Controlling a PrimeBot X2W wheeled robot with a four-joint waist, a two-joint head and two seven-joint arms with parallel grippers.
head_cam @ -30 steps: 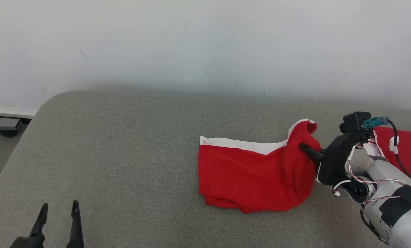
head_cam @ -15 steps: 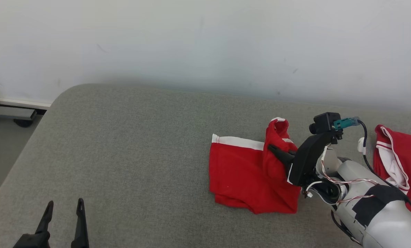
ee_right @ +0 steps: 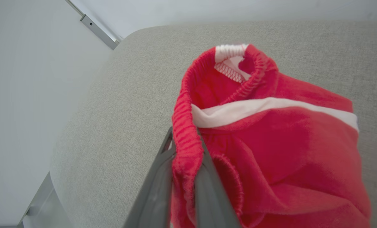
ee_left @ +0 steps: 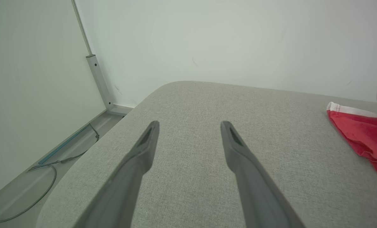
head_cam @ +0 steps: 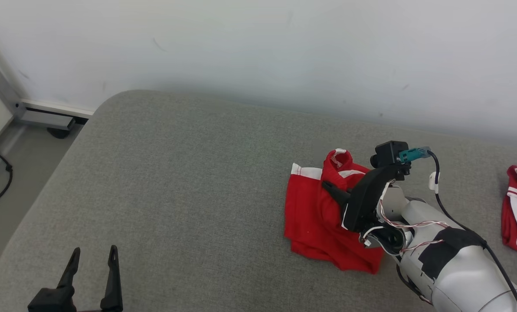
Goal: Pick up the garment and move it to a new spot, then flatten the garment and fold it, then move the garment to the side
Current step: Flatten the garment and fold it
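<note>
Red garment [head_cam: 310,216] pinched at waistband [ee_right: 182,126] by closed right tool [head_cam: 328,187]; left tool [head_cam: 94,250] wide open, empty, well apart.

The red cloth garment with white trim and a gathered elastic waistband [head_cam: 315,216] lies crumpled on the right half of the grey fabric-covered surface [head_cam: 176,173]. Its lower part rests bunched on that surface with a white band along the far edge. One stretch of waistband stands raised in a loop, pinched in the right tool [head_cam: 326,186]; white stitching shows at the loop's top.
</note>
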